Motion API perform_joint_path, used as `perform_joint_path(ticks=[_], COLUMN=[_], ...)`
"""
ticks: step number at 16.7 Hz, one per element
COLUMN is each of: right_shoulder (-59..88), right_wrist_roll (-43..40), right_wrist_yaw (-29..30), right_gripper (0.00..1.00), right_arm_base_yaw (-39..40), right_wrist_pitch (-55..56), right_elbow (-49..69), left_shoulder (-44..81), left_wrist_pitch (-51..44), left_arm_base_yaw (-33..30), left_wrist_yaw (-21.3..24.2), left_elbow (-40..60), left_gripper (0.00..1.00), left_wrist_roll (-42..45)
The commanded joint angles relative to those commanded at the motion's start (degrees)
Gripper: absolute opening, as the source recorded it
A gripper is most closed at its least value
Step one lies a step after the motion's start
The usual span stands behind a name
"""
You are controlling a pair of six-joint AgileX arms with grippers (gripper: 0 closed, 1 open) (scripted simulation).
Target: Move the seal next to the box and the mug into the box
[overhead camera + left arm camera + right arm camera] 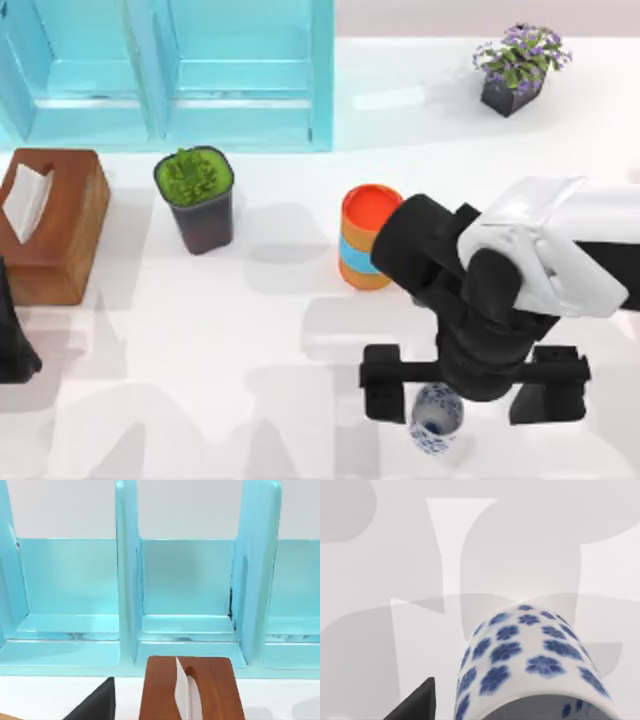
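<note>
Straddling the mug (436,418) with fingers apart, the right hand (440,400) risks tipping it if closing off-centre.

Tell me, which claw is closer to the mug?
Right. The right claw sits directly over the mug near the table's front. The left arm is parked far off at the left edge, beside the tissue box.

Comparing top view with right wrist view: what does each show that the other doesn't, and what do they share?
Top view alone: the blue box, tissue box, green plant pot, orange cylinder, flower pot, and the right gripper over the mug. Right wrist view alone: the mug's blue flower pattern close up. Both share the mug and white table.
</note>
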Motion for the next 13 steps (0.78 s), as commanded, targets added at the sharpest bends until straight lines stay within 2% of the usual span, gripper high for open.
perform_joint_path(ticks=[5,13], right_shoulder=[0.3,0.3], right_wrist_roll=[0.0,0.0], right_wrist_yaw=[0.0,0.0], right_gripper=[1.0,0.4], right_arm_base_yaw=[0.0,0.0], right_wrist_pitch=[1.0,1.0], right_elbow=[-0.7,-0.7], left_shoulder=[0.0,0.0], left_wrist_pitch=[0.0,0.0], left_arm_base_yaw=[0.0,0.0], left_wrist_yaw=[0.0,0.0], left_elbow=[0.0,0.0], left_gripper=[1.0,1.0], left_wrist_roll=[0.0,0.0])
